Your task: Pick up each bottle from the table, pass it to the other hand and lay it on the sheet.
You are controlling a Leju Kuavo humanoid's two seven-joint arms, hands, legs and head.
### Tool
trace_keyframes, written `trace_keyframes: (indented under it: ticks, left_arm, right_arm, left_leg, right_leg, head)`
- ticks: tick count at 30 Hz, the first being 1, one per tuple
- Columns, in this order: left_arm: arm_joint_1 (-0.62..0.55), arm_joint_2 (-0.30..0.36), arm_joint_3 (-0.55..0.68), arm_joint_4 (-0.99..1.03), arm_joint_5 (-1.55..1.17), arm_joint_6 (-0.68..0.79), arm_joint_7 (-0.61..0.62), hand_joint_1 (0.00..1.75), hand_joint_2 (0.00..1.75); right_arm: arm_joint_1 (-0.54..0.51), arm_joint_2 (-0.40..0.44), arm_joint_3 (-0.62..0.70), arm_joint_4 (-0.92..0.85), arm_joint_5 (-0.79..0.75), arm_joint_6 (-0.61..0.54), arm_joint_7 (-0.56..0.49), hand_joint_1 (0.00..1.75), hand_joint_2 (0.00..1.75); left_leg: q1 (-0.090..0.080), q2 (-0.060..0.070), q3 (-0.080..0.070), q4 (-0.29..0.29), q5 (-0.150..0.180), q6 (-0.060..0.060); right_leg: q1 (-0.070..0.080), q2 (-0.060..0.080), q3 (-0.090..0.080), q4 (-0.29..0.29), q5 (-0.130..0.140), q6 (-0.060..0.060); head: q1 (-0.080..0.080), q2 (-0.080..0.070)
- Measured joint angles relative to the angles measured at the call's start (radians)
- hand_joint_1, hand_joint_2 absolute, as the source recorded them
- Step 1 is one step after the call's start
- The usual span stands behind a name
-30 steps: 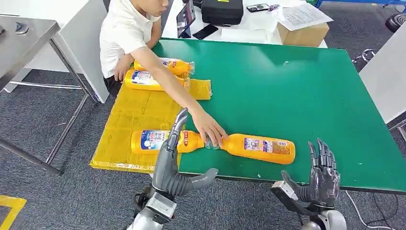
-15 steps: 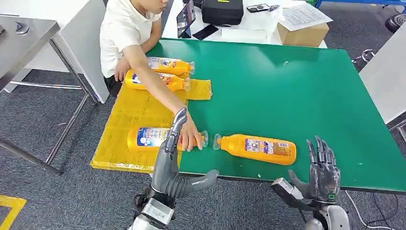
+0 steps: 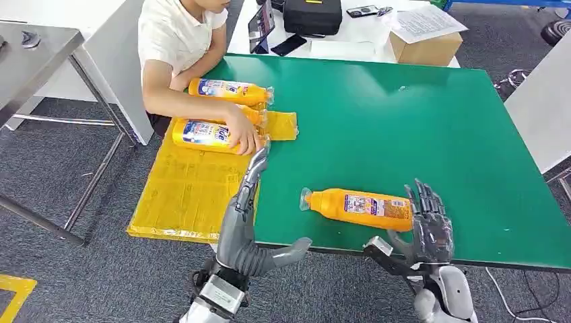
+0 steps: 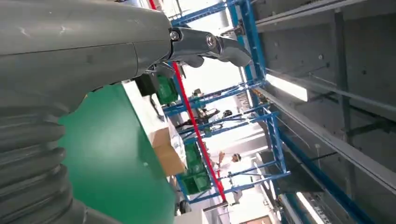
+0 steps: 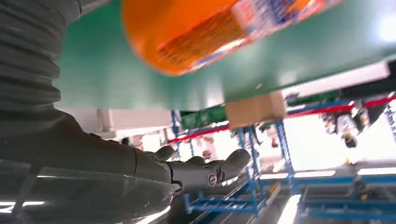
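Orange and lying on its side, one bottle (image 3: 360,208) rested on the green table (image 3: 417,128), just beside the empty, spread right hand (image 3: 428,229). Left hand (image 3: 246,225) (fingers straight, holding nothing) hung over the yellow sheet (image 3: 188,182).

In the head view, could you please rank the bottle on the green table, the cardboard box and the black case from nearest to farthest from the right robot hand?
From the right robot hand:
1. Bottle, just beside it, near edge.
2. Cardboard box, far edge, right.
3. Black case, far edge, further left.
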Motion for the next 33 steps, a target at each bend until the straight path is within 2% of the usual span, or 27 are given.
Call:
trace_keyframes:
  ticks: [13, 20, 32, 33]
  left_arm:
    - [-0.019, -0.007, -0.021, 0.025, 0.033, -0.038, 0.02, 0.0, 1.75]
    - [-0.023, -0.009, -0.026, 0.029, 0.052, -0.064, 0.049, 0.0, 1.75]
    - [-0.023, -0.01, -0.026, 0.029, 0.054, -0.067, 0.052, 0.0, 1.75]
    - [-0.023, -0.01, -0.026, 0.029, 0.054, -0.067, 0.053, 0.0, 1.75]
  right_arm:
    - [-0.136, -0.046, 0.159, 0.199, -0.042, 0.181, 0.082, 0.0, 1.75]
    - [-0.206, -0.065, 0.217, 0.251, -0.035, 0.29, 0.208, 0.0, 1.75]
    - [-0.238, -0.08, 0.252, 0.286, -0.024, 0.305, 0.24, 0.0, 1.75]
    - [-0.24, -0.08, 0.256, 0.288, -0.016, 0.304, 0.248, 0.1, 1.75]
  left_leg:
    - [0.0, 0.002, 0.001, 0.0, 0.0, 0.0]
    - [0.0, 0.004, 0.008, 0.0, 0.0, 0.0]
    - [0.0, 0.003, 0.014, 0.0, 0.0, 0.0]
    - [0.0, 0.003, 0.014, 0.0, 0.0, 0.0]
  right_leg:
    - [0.0, 0.001, 0.0, 0.0, 0.0, 0.0]
    - [0.0, 0.003, 0.004, 0.0, 0.0, 0.0]
    - [0.0, 0.003, 0.011, -0.001, 0.0, 0.0]
    - [0.0, 0.003, 0.011, -0.001, 0.0, 0.0]
  head:
    - [0.0, 0.0]
    - [0.0, 0.0]
    - [0.0, 0.0]
    - [0.0, 0.0]
